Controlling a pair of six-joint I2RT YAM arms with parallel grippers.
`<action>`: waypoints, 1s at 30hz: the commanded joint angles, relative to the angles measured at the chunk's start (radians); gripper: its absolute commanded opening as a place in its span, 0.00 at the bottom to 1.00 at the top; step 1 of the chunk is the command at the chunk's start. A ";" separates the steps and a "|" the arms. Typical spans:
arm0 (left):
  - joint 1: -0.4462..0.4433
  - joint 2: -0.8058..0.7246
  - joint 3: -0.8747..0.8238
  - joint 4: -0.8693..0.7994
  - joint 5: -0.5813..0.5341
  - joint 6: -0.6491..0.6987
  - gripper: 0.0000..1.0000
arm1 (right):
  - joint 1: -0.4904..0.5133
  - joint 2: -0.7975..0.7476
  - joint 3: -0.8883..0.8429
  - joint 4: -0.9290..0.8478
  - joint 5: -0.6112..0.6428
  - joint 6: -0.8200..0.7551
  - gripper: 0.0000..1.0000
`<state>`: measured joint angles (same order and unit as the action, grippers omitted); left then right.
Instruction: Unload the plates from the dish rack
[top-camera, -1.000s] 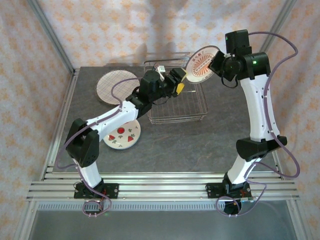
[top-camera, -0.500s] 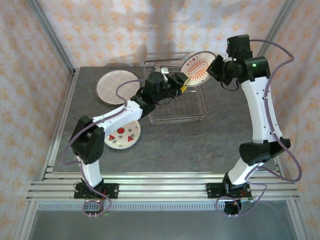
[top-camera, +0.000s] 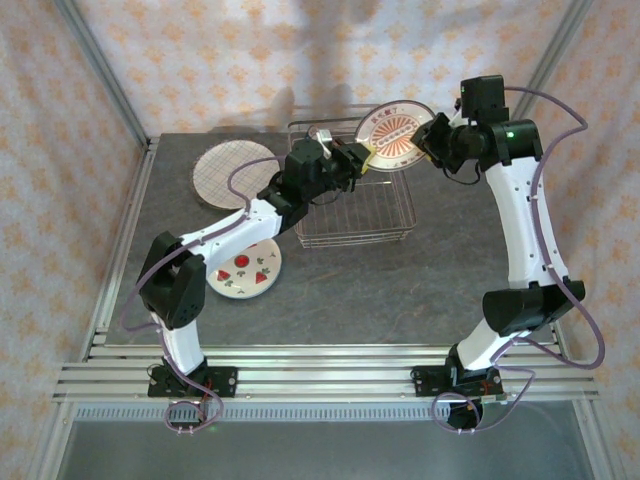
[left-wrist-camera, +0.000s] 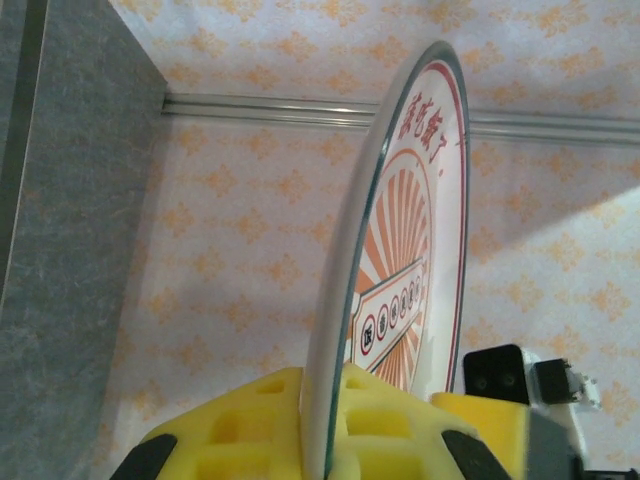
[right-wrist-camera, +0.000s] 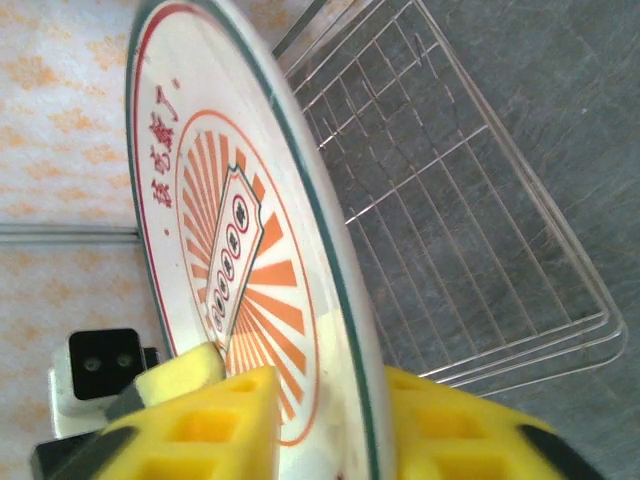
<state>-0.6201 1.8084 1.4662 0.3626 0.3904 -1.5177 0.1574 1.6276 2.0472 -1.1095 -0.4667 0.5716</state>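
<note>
Above the far right corner of the rectangular dish rack of thin silvery wire (top-camera: 355, 215), a round white plate with an orange sunburst print, red lettering and a dark green rim (top-camera: 395, 130) hangs in the air between the two arms, standing on edge and clear of the wires. The left gripper (top-camera: 365, 158) reaches across the rack from the left and is clamped on the plate's lower left rim; in the left wrist view its yellow fingers (left-wrist-camera: 240, 420) sit closed against both faces of the edge. The right gripper (top-camera: 432, 140) meets the same plate from the right, and in the right wrist view its yellow fingers (right-wrist-camera: 200, 420) straddle the rim, one on each side, though whether they press on it or stand slightly off cannot be told. The rack rests on the dark grey table (top-camera: 400, 290) toward the back. To its left, a round white plate with a pink grid pattern (top-camera: 232, 172) lies flat, and nearer the arm bases lies a round white plate printed with strawberries (top-camera: 245, 270), well apart from the rack.
</note>
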 joint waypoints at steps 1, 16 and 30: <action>-0.003 -0.068 0.012 0.024 0.015 0.075 0.00 | 0.007 -0.056 0.003 0.004 -0.009 -0.035 0.49; 0.150 -0.391 -0.179 -0.202 0.031 0.207 0.00 | 0.109 -0.315 -0.175 0.288 0.142 -0.242 0.72; 0.381 -0.918 -0.545 -0.660 -0.066 0.300 0.00 | 0.378 -0.485 -0.486 0.658 -0.166 -0.729 0.82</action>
<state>-0.2733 0.9718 0.9810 -0.1802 0.3702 -1.2507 0.5034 1.1530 1.5623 -0.5106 -0.5480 0.0051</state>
